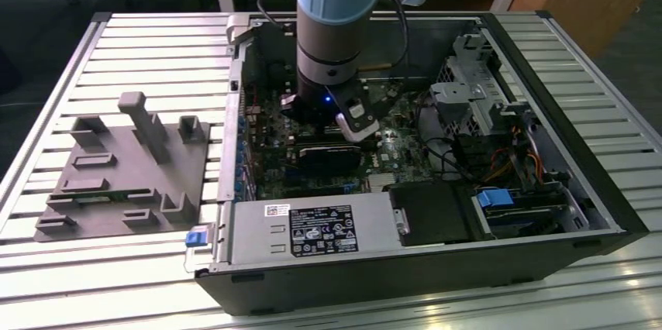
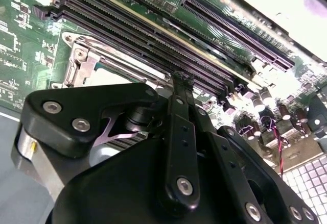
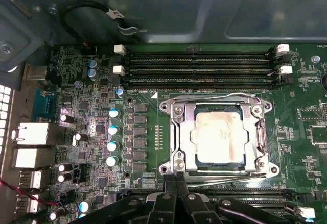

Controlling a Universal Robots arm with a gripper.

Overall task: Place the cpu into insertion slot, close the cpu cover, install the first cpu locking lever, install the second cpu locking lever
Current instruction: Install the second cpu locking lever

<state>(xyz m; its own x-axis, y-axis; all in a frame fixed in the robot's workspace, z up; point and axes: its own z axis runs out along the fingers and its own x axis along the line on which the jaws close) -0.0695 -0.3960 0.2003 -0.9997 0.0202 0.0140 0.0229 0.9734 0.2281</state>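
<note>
The cpu (image 3: 217, 140) is seen seated under the closed cover (image 3: 190, 132); jaws together at a thin, springy lever (image 3: 225, 179), best hooked at its end.

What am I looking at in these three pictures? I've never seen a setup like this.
A robot arm reaches down into an open computer case lying on a slatted table. The exterior view is shot from off the arm; both wrist views ride on the arm, looking at the motherboard. In the first wrist view, the cpu sits in its socket with the cpu cover closed over it. The tool sits at the socket's edge, fingers together, holding nothing visible. A grey fixture tray lies beside the case.
</note>
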